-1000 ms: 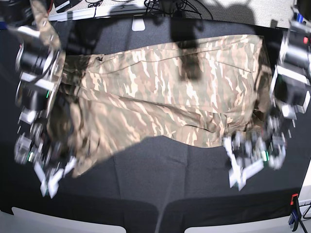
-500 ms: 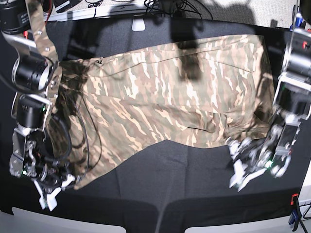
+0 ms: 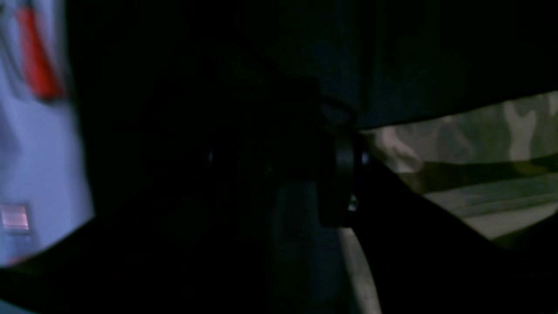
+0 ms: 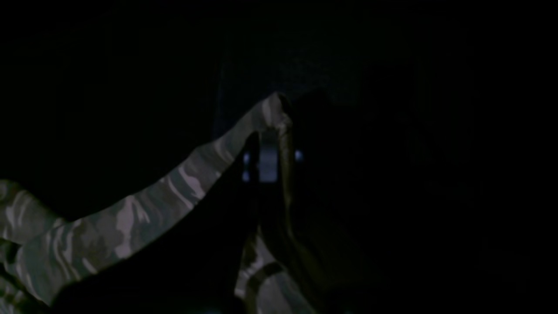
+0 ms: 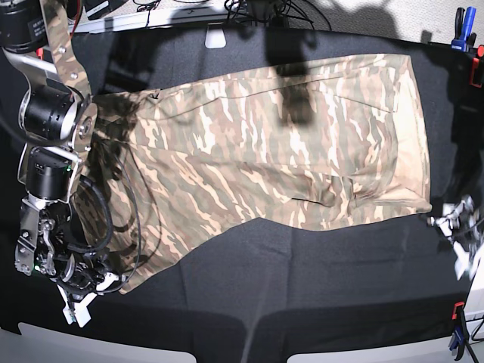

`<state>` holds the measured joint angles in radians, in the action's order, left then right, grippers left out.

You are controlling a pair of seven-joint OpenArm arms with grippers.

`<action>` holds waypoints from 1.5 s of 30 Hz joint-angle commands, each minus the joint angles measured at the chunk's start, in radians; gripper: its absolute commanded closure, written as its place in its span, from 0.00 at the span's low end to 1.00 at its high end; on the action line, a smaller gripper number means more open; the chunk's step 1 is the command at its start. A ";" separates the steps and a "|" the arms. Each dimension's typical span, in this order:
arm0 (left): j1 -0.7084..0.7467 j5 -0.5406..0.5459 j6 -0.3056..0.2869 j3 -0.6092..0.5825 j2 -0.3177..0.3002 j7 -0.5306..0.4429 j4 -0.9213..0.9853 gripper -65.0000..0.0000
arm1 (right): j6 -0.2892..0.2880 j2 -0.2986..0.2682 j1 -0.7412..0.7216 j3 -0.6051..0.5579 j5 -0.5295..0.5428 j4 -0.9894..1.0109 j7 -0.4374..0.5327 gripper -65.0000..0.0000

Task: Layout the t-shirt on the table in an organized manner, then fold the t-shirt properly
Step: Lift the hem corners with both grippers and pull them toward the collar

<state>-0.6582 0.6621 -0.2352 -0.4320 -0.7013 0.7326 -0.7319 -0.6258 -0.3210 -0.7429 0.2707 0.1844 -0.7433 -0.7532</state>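
Camouflage t-shirt [image 5: 280,151] spread across your black surface [image 5: 302,287], your right pincer [image 5: 79,291] clamped on its near corner, your left pincer [image 5: 460,240] blurred off its opposite edge, state indeterminable.

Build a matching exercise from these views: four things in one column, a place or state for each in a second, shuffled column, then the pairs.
Things:
1. t-shirt
2. right gripper
3. left gripper
4. table

States:
A. black cloth surface under everything
B. clamped on a shirt corner
C. spread out, camouflage side up
D. off the shirt, beside its edge, blurred

Pairs: 1-C, 2-B, 3-D, 4-A
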 commanded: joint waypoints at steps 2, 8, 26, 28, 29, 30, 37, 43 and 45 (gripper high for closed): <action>-0.032 0.040 0.003 0.014 -0.011 -0.024 0.046 0.59 | -0.012 -0.011 -0.034 0.003 0.014 -0.019 0.019 1.00; -0.031 0.159 -0.080 0.170 0.042 0.001 0.163 0.59 | -0.013 -0.011 -0.019 0.003 0.030 -0.019 0.023 1.00; 0.043 0.289 -0.283 0.307 0.077 0.106 0.236 0.60 | -0.014 -0.011 -0.008 0.003 0.030 -0.019 0.023 1.00; 0.043 0.282 -0.283 0.307 0.081 0.113 0.236 0.65 | -0.014 -0.011 -0.008 0.003 0.030 -0.019 0.023 1.00; 0.043 0.282 -0.287 0.307 0.083 0.113 0.236 0.72 | -0.014 -0.011 -0.008 0.003 0.030 -0.019 0.023 1.00; 0.043 0.282 -0.290 0.307 0.086 0.112 0.236 0.82 | -0.014 -0.011 -0.008 0.003 0.030 -0.019 0.023 1.00; 0.031 0.282 -0.289 0.307 0.086 0.083 0.233 1.00 | -0.013 -0.015 -0.016 0.003 0.029 -0.019 0.016 1.00; 0.027 0.294 -0.372 0.334 0.086 0.113 0.210 1.00 | -0.072 -0.047 -0.018 0.003 0.069 -0.062 -0.016 1.00; 0.027 0.294 -0.383 0.357 0.086 0.113 0.193 1.00 | -0.072 -0.057 -0.007 0.003 0.094 -0.098 -0.042 1.00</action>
<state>-0.5991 0.9356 -0.6079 -0.0814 -0.5953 0.8627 -0.5209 -0.6895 -0.3660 -0.7128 0.2710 0.2592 -0.8215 -0.8177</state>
